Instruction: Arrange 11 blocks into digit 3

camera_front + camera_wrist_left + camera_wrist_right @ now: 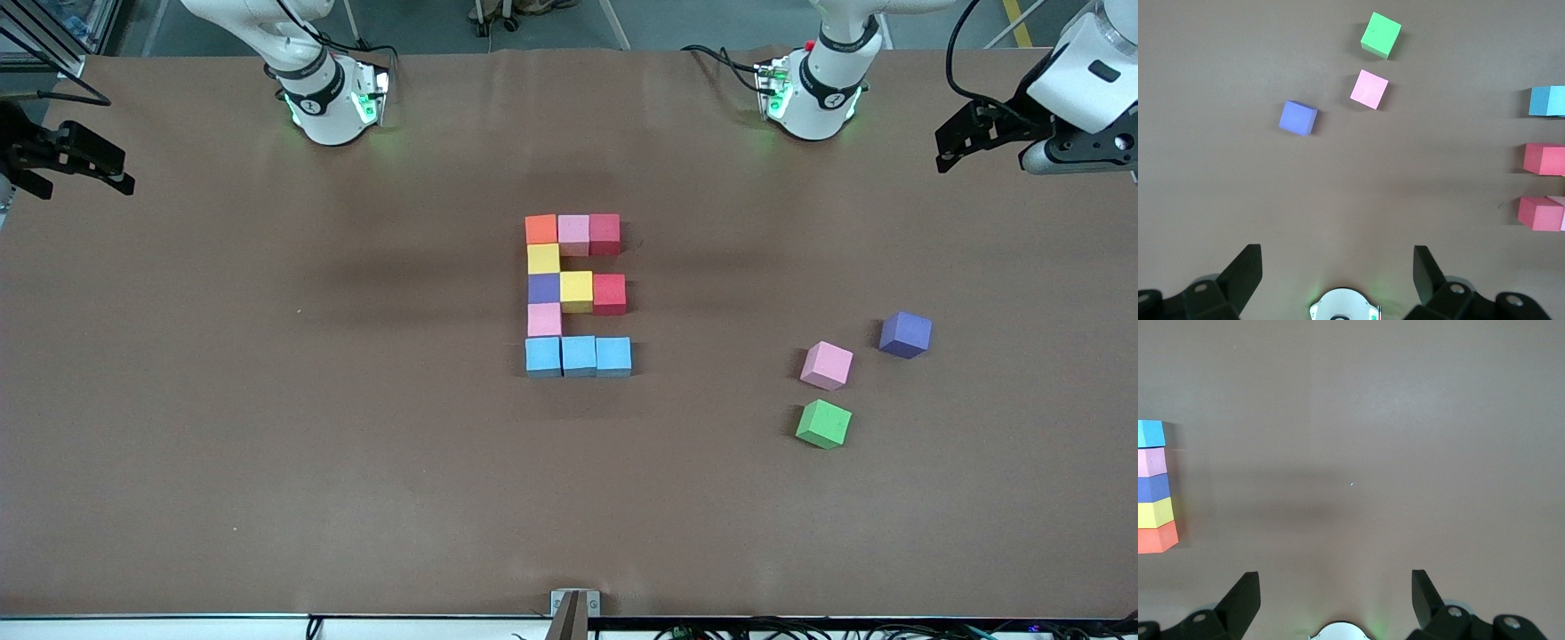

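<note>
**Q:** Fingers on each arm, what are they doing?

**A:** Right gripper [124, 182] is spread apart and empty over the right arm's end of the table. At mid-table the digit 3 [576, 293] looks complete, eleven blocks [578, 356] touching. Spare pink cube [826, 365], purple cube [905, 334] and green cube [822, 423] lie apart. Left gripper [944, 151] waits, spread, empty.

**Q:** Next step?

**A:** Probably none; keep both arms clear of the figure.
</note>
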